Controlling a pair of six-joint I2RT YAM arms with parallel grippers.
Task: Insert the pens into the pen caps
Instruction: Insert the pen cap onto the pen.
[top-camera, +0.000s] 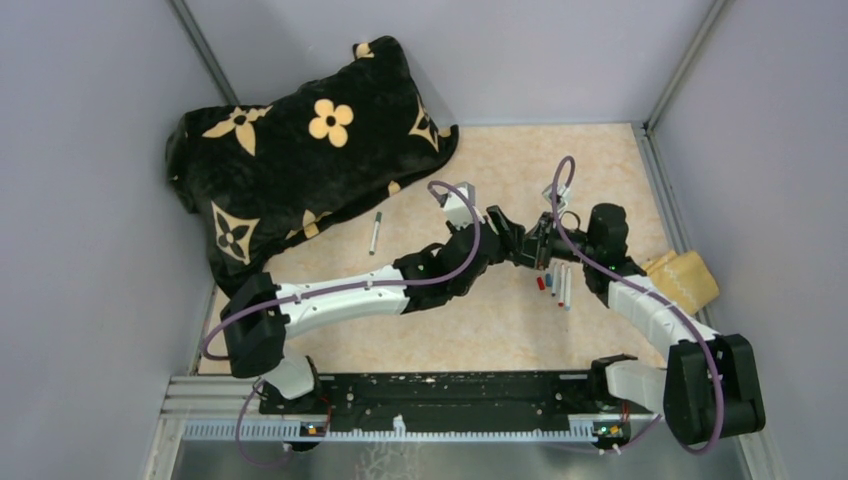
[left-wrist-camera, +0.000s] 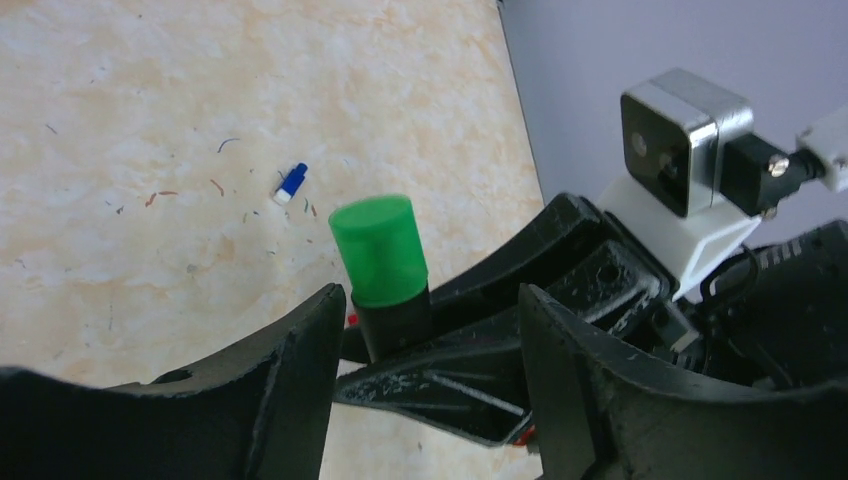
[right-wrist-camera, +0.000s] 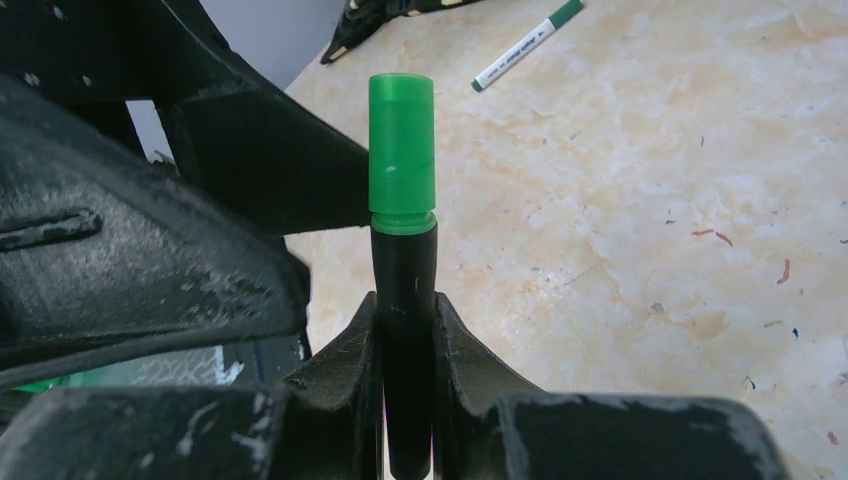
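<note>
One black pen (right-wrist-camera: 405, 300) pinched between right fingers (right-wrist-camera: 340, 385).

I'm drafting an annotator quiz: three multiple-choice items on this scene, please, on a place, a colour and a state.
1. Where does the small blue plastic cap lie? A in a cup; B on the beige marbled tabletop; C on a shelf.
2. What colour is the smooth plastic cap on the thick black pen? A red; B blue; C green.
3. How is the right gripper? A shut on the thick black pen; B open; C out of view.
Key: B, it lies loose there; C, bright green in both wrist views; A, it pinches the barrel.
</note>
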